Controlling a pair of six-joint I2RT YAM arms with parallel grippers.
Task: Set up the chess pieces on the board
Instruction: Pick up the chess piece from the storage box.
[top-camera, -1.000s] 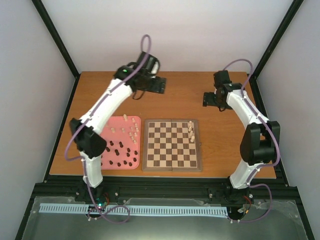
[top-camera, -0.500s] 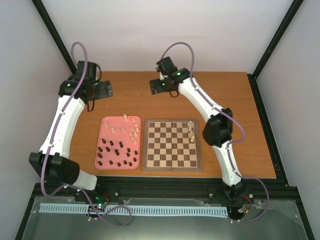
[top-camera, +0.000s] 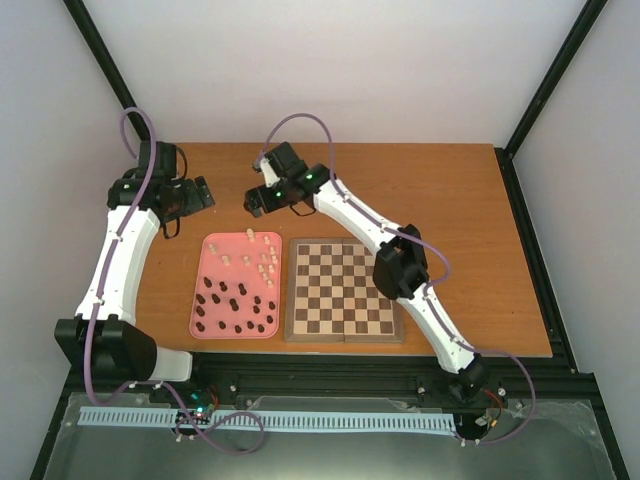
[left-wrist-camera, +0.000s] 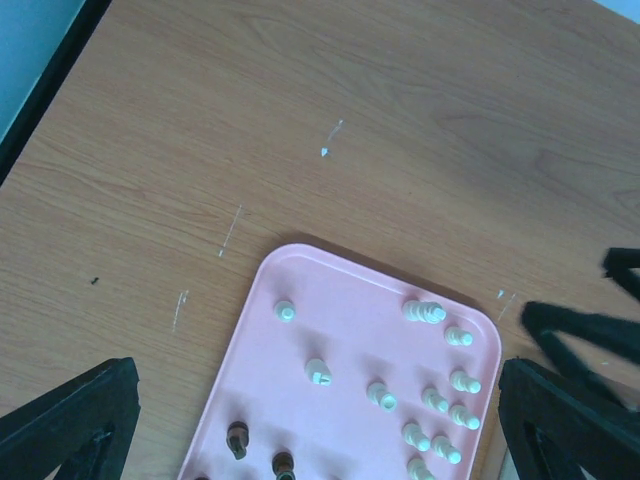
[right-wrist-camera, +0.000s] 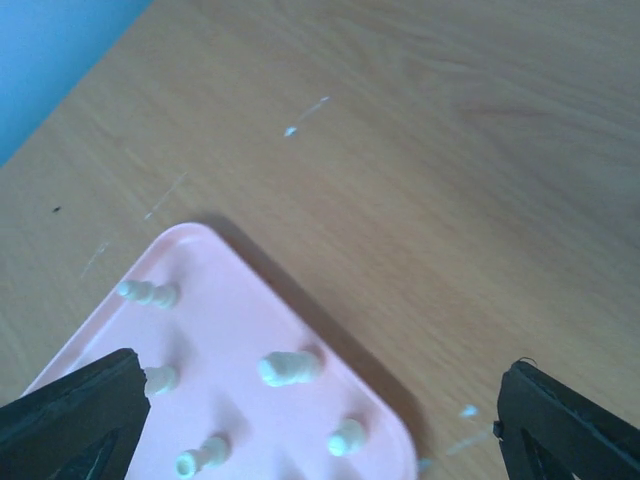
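Wooden table (top-camera: 450, 200); pink tray (top-camera: 212, 245) holds chess pieces (left-wrist-camera: 318, 373); board (top-camera: 340, 290) beside.

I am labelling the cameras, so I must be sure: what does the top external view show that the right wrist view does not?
Only the top external view: the chessboard and the dark pieces. Only the right wrist view: fine pale scratches on the table. Both: the pink tray with cream pieces on it.
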